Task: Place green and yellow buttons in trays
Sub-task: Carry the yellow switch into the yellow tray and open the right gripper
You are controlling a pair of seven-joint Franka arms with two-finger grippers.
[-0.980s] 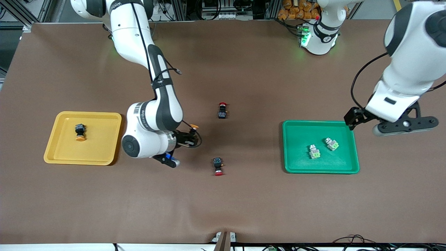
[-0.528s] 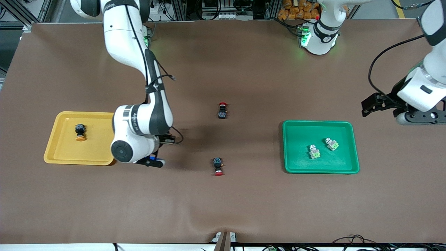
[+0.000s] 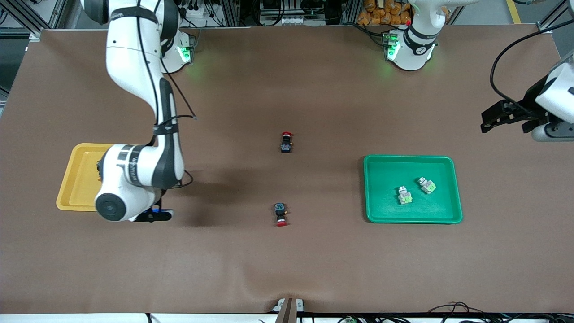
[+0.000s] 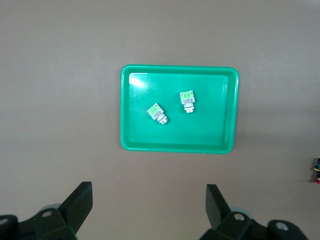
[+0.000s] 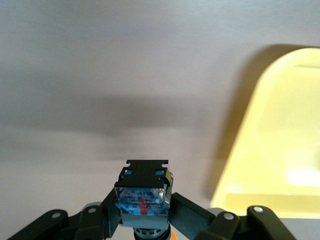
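Two green buttons [image 3: 405, 195] lay side by side in the green tray [image 3: 381, 168]. The right gripper [image 5: 144, 220] was clamped on a black-bodied yellow button [image 5: 143, 199], above the table just beside the yellow tray [image 3: 78, 179]. The left gripper [image 4: 148, 209] hung spread wide and empty over bare table near the green tray.

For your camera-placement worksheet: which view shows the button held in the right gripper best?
The right wrist view: the button sits clamped in the right gripper, black body facing the camera, beside the yellow tray. In the front view the arm hides it. The left wrist view misses it.
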